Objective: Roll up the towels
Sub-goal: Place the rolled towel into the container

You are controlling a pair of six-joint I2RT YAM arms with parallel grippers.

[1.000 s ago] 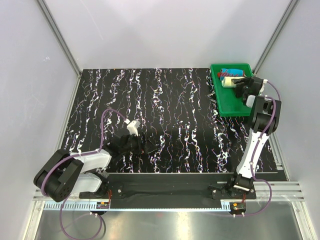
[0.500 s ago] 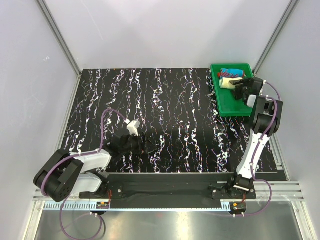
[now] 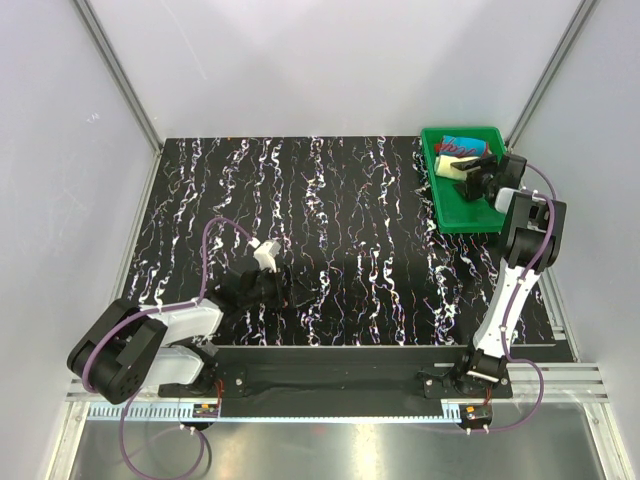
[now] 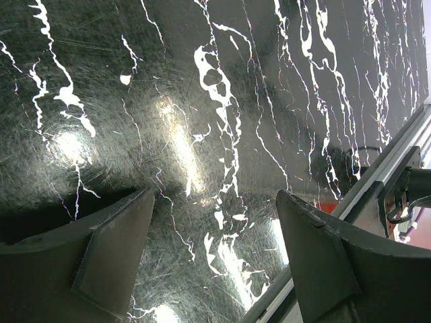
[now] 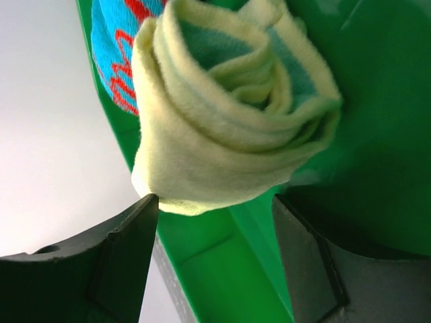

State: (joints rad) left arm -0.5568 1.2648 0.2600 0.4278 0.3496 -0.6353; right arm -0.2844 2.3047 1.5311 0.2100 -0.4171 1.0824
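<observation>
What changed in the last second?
The right end effector shifted slightly inward over the green tray, nearer the yellow rolled towel, open and gripping nothing. That towel and the red-blue towel stayed in the tray. The left end effector stayed put, open.

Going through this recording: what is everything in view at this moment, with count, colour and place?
green plastic tray: 1, green, far right corner of the table.
rolled yellow towel: 1, pale yellow with teal, in the tray.
rolled blue-and-red towel: 1, blue with red marks, at the tray's far end, beside the yellow roll.
marbled table: 1, black with white streaks.
left gripper: 1, dark, open, low over bare table, near left.
right gripper: 1, dark, open, in front of the yellow roll.
</observation>
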